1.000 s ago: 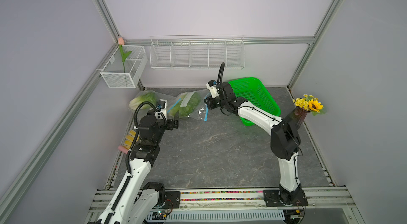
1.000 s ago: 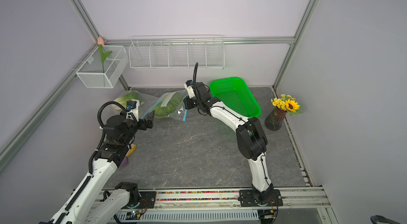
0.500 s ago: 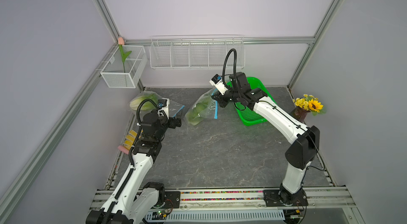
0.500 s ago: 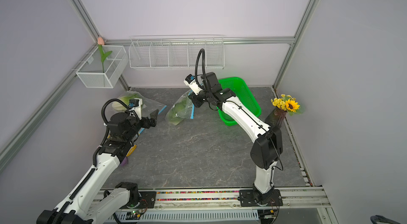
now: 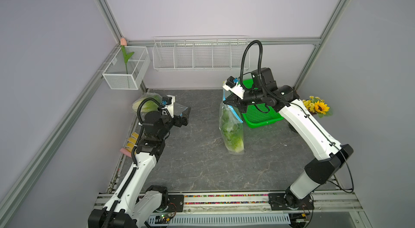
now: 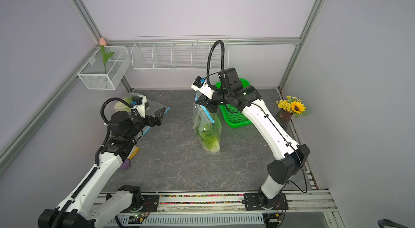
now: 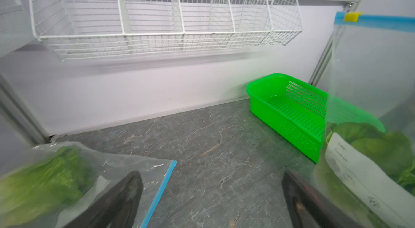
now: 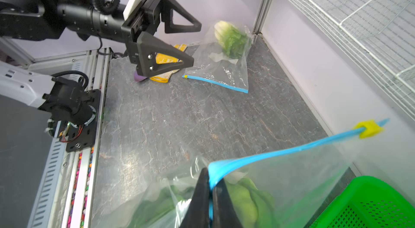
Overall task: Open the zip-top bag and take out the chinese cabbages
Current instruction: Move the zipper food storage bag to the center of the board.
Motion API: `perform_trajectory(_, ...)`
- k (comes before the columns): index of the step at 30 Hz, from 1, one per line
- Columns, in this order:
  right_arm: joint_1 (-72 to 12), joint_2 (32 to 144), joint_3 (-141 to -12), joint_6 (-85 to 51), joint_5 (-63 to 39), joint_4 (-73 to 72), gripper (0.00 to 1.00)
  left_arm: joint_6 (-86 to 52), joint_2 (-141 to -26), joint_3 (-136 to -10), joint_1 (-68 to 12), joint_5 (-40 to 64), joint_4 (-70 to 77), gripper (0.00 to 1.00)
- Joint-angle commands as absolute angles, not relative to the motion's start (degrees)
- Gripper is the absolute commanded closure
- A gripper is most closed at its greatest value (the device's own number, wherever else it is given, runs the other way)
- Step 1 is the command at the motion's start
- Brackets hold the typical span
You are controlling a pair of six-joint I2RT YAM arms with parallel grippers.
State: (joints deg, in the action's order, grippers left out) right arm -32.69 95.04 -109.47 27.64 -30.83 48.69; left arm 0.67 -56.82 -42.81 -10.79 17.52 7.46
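My right gripper (image 5: 226, 101) (image 6: 198, 101) (image 8: 210, 184) is shut on the blue zip strip of a clear zip-top bag (image 5: 231, 126) (image 6: 206, 126) (image 7: 368, 81). The bag hangs upright with its lower end at the table. Chinese cabbages (image 5: 233, 136) (image 6: 208, 137) (image 8: 244, 200) fill its bottom. A yellow slider (image 7: 353, 16) (image 8: 368, 128) sits at the strip's far end. My left gripper (image 5: 186, 115) (image 6: 160, 117) (image 7: 211, 174) (image 8: 196, 44) stands open and empty, to the left. A second bag (image 8: 222, 67) holding a cabbage (image 5: 146, 104) (image 7: 45, 182) lies flat in the back left corner.
A green basket (image 5: 258, 114) (image 6: 235, 117) (image 7: 289, 103) stands just behind the hanging bag. A white wire rack (image 5: 199, 54) and a wire box with a tulip (image 5: 125, 69) hang on the walls. Sunflowers (image 5: 316, 108) stand at the right edge, yellow cloth (image 5: 132, 142) at the left.
My right gripper has lifted the bag off the table at the back and carried it right; it now hangs upright. My left gripper stayed open and shifted only slightly.
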Motion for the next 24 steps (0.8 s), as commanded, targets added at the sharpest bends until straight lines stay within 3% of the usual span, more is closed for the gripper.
perform_trajectory(1,-31.3,93.5,-110.1,33.2,-33.7,54.3,0.93,0.0,-58.8,-46.2,-11.0,26.7,10.4,0.01)
perform_trajectory(10,-28.9,94.4,-107.3,32.8,-30.8,59.3,0.93,-2.6,-65.5,-49.8,-11.1,34.8,15.6,0.01)
perform_trajectory(18,-27.7,91.9,-98.8,26.0,-26.8,52.2,0.92,2.7,-70.5,-53.2,-13.7,35.3,15.2,0.01)
perform_trajectory(24,-26.6,89.0,-94.4,28.4,-29.2,51.8,0.93,6.6,-83.2,-67.2,-14.5,48.8,7.1,0.01)
